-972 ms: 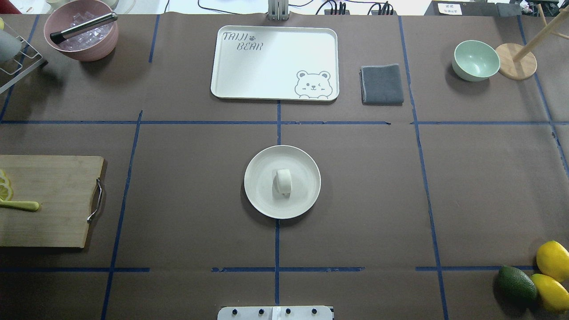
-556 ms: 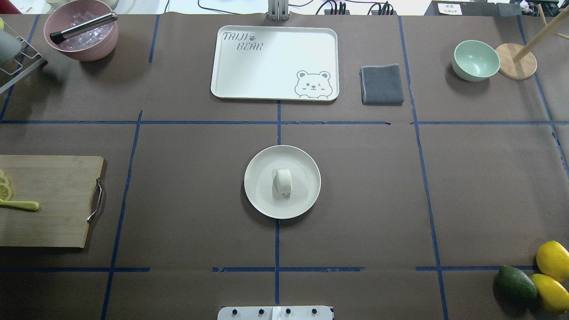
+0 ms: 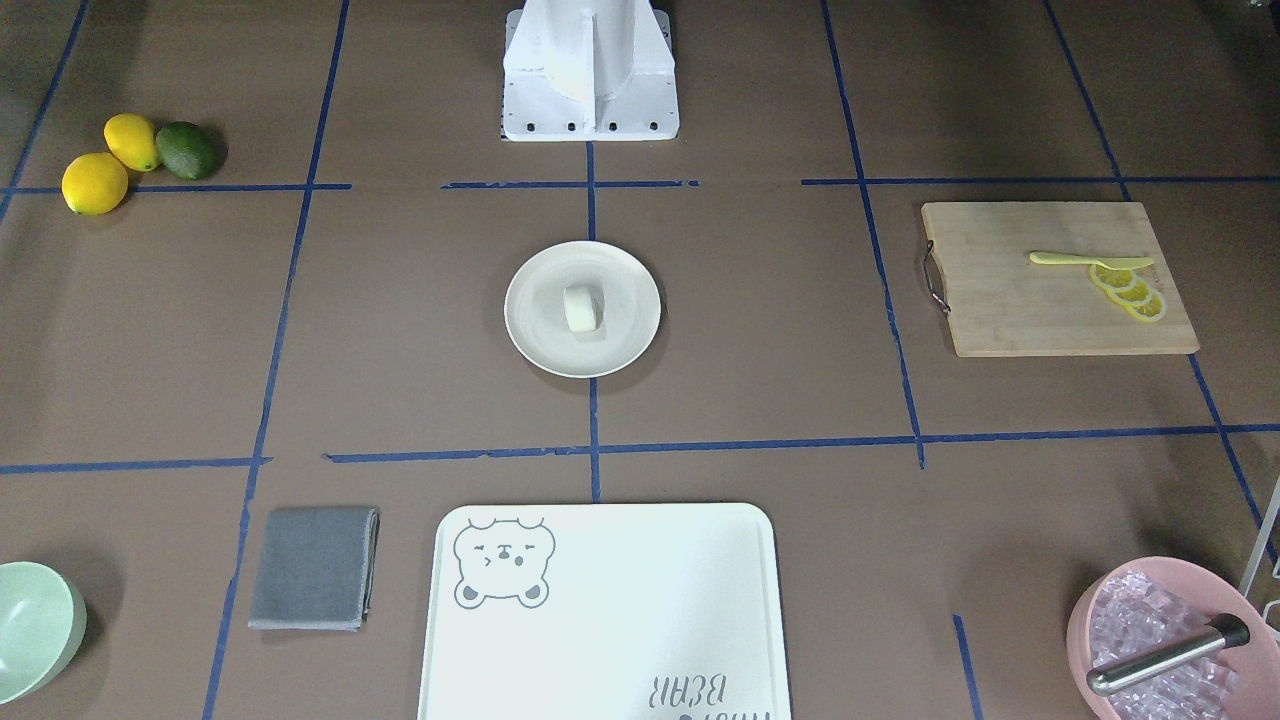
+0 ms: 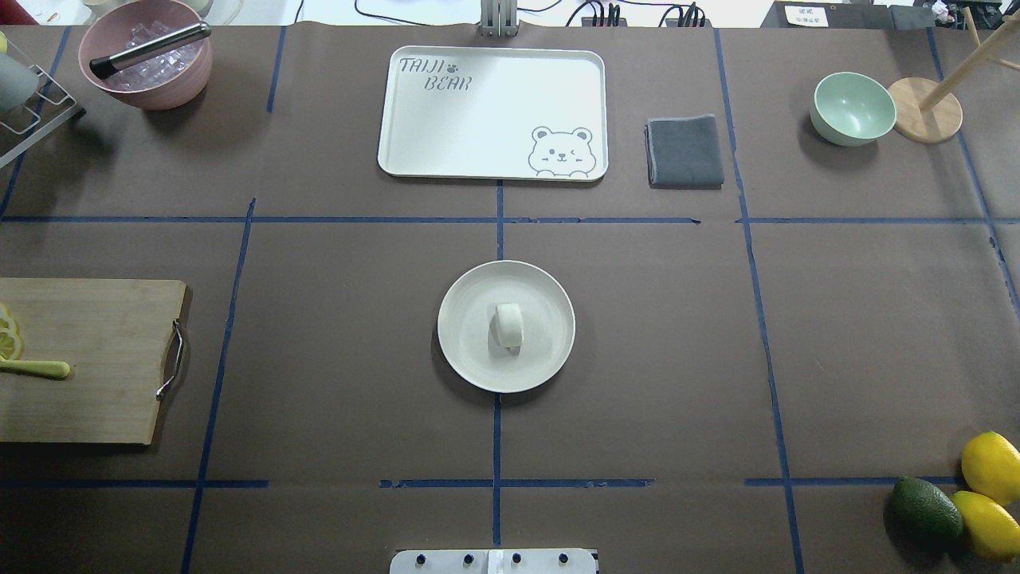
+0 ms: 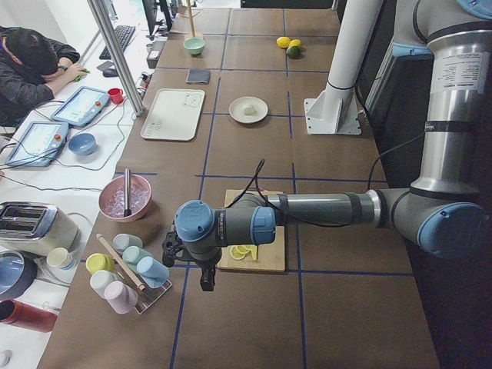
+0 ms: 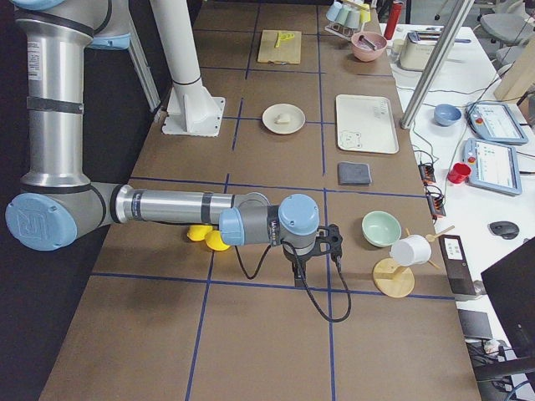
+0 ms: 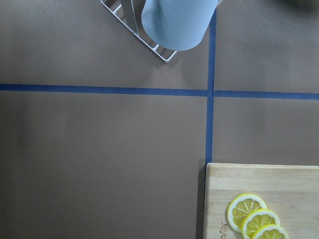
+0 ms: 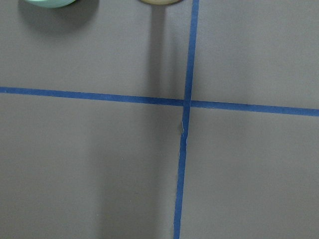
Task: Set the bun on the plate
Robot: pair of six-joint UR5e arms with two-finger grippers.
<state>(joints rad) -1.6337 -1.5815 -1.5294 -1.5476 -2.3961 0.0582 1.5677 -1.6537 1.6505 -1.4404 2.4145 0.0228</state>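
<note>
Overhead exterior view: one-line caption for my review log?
Bun resting in the middle of the cream plate, bear tray beyond it.

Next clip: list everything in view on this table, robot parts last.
bun: 1, white, middle of the plate
plate: 1, cream, table centre
tray: 1, white with bear print, far middle
cloth: 1, grey, right of tray
green bowl: 1, pale green, far right
wooden stand: 1, tan, beside green bowl
pink bowl: 1, pink, far left, holds ice and a tool
cutting board: 1, wood, left edge
lemon slices: 3, yellow, on cutting board
knife: 1, yellow, on cutting board
lemons: 2, yellow, near right corner
avocado: 1, green, beside lemons
cup rack: 1, pastel cups, far left corner
left gripper: 1, dark, over table between cup rack and cutting board; state unclear
right gripper: 1, dark, over table near green bowl; state unclear
</note>
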